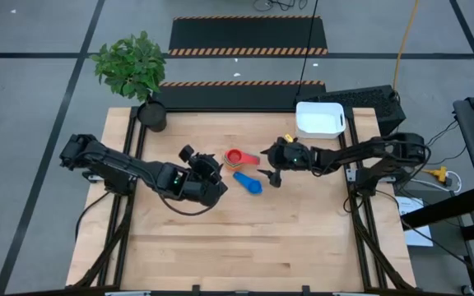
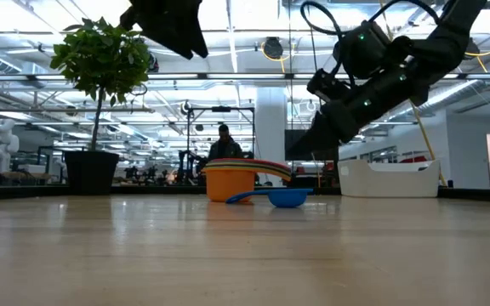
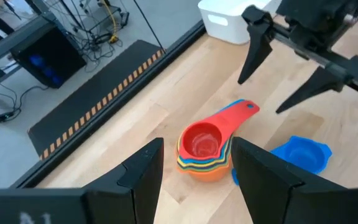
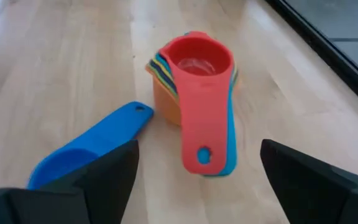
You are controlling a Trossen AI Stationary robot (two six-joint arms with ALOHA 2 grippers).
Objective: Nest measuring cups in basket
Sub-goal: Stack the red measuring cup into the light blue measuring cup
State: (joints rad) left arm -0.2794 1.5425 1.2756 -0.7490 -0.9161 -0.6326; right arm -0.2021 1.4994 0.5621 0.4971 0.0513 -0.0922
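Measuring cups (image 4: pixel 194 81) sit nested on the table beside a loose blue cup (image 1: pixel 250 182); both grippers, right (image 1: pixel 271 167) and left (image 1: pixel 206 164), hover with fingers spread, holding nothing.

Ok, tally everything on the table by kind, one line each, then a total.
Nested stack of measuring cups, red on top; cups inside can't be counted: 1
Loose blue measuring cup: 1
White basket: 1
Potted plant: 1
Total: 4

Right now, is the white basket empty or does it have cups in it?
Empty: the basket shows only bare white inside, while the nested stack and the blue cup sit on the table.
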